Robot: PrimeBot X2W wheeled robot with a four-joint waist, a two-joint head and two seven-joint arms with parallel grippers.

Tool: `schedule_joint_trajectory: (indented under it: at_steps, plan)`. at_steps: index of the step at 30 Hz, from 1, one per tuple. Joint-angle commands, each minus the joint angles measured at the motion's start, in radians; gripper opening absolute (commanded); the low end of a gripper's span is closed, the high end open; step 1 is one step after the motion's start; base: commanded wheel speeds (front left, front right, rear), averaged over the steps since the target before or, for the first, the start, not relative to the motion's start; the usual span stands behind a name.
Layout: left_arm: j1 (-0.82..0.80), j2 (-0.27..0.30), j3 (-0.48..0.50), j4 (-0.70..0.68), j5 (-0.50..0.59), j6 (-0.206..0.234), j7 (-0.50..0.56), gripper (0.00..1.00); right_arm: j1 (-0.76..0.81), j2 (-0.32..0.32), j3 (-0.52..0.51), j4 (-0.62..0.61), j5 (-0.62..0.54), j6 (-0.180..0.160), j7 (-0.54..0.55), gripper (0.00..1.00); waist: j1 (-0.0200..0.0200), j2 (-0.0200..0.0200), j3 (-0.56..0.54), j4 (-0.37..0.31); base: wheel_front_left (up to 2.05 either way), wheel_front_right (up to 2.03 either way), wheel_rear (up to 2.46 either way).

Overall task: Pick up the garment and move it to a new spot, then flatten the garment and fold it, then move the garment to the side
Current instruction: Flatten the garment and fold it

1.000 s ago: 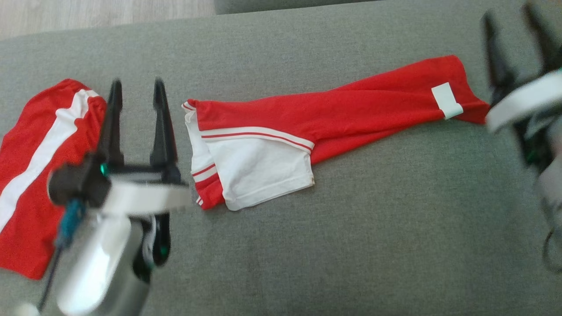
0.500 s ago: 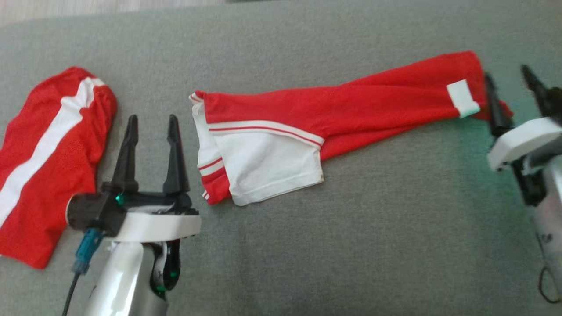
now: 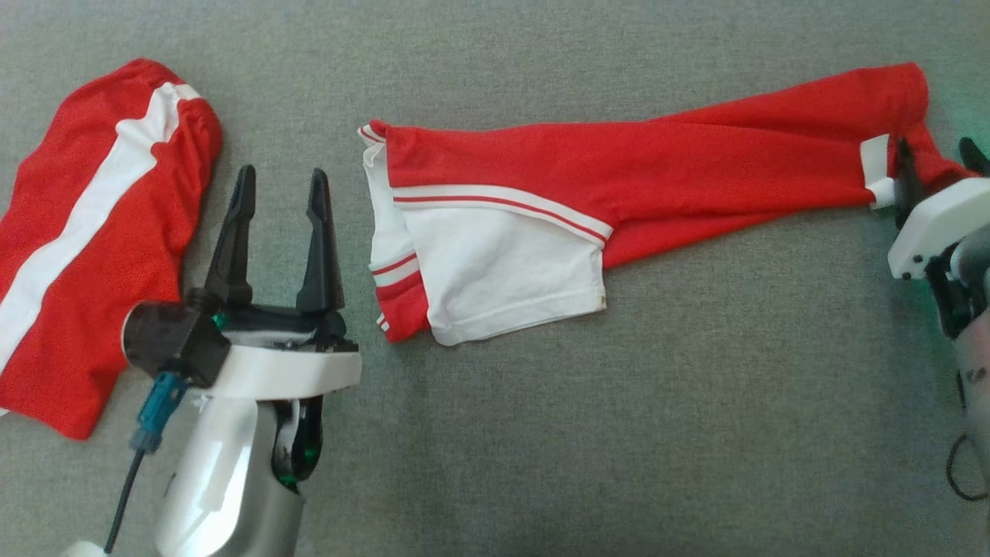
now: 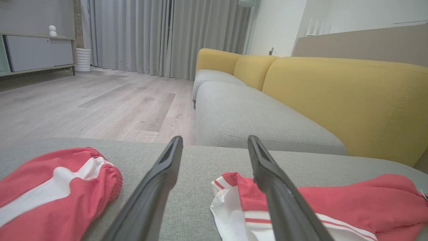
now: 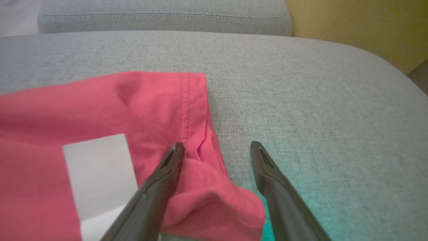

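Note:
The red garment with white panels lies stretched across the grey cushion. Its white folded part is at the left and a white patch sits near its right end. My left gripper stands open just left of the garment's left edge, apart from it; in the left wrist view this gripper has the garment behind its right finger. My right gripper is open at the garment's right end. In the right wrist view a bunched red corner lies between the open fingers of my right gripper.
A second red garment with a white stripe lies at the cushion's left, close beside my left gripper. A yellow-backed sofa and wooden floor lie beyond the cushion's far edge.
The head camera has tilted down, so the whole picture has shifted. My right gripper has come down and in onto the garment's right end, now straddling its corner. My left gripper stays open beside the left edge.

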Motion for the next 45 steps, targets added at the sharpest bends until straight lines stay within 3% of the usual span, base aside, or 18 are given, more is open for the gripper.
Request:
schedule_joint_trajectory:
  at_steps: [1,4,5,6,7,17,23,25,33,45]
  plan:
    - [-0.028,0.007,0.041,-0.029,0.008,-0.005,-0.005,1.00,-0.017,0.004,0.011,-0.014,-0.004,-0.001,0.007,1.00,-0.0002,0.0000,0.005,0.002,0.00,0.00,0.00]
    - [-0.036,0.004,0.050,-0.028,0.014,-0.010,-0.005,1.00,-0.035,0.025,0.019,0.011,0.017,-0.001,0.035,1.00,-0.0002,0.0000,0.014,0.001,0.00,0.00,0.00]
    - [-0.039,0.003,0.053,-0.028,0.015,-0.011,-0.005,1.00,-0.040,0.028,0.027,0.015,0.023,-0.001,0.042,0.75,-0.0002,0.0000,0.016,0.000,0.00,0.00,0.00]
    - [-0.042,0.002,0.056,-0.027,0.017,-0.012,-0.005,1.00,-0.044,0.029,0.035,0.017,0.031,-0.001,0.044,0.16,-0.0002,0.0000,0.018,-0.002,0.00,0.00,0.00]
    - [-0.046,0.002,0.058,-0.026,0.018,-0.014,-0.005,1.00,-0.046,0.031,0.043,0.018,0.042,-0.001,0.046,0.00,-0.0002,0.0000,0.019,-0.003,0.00,0.00,0.00]
    - [-0.055,-0.001,0.076,-0.025,0.023,-0.023,-0.005,1.00,-0.061,-0.050,0.052,0.035,0.101,-0.001,0.019,0.00,-0.0002,0.0000,0.006,-0.020,0.00,0.00,0.00]
    - [-0.045,-0.001,0.069,-0.024,0.014,-0.024,-0.005,1.00,-0.076,-0.178,-0.101,0.107,0.005,-0.001,-0.066,0.00,-0.0002,0.0000,-0.017,-0.028,0.00,0.00,0.00]
    - [-0.042,-0.001,0.066,-0.023,0.011,-0.023,-0.005,1.00,-0.079,-0.188,-0.148,0.127,-0.047,-0.001,-0.090,0.00,-0.0002,0.0000,-0.028,-0.029,0.00,0.00,0.00]
    - [-0.019,-0.001,0.062,-0.014,0.008,-0.021,-0.005,1.00,-0.101,-0.083,-0.213,0.113,-0.172,-0.001,-0.128,0.00,-0.0002,0.0000,-0.082,-0.043,0.00,0.00,0.00]
    - [0.042,-0.001,0.069,-0.012,-0.004,-0.010,-0.005,1.00,-0.102,0.233,-0.075,-0.007,-0.177,-0.001,-0.133,0.00,-0.0002,0.0000,-0.198,-0.050,0.00,0.00,0.00]
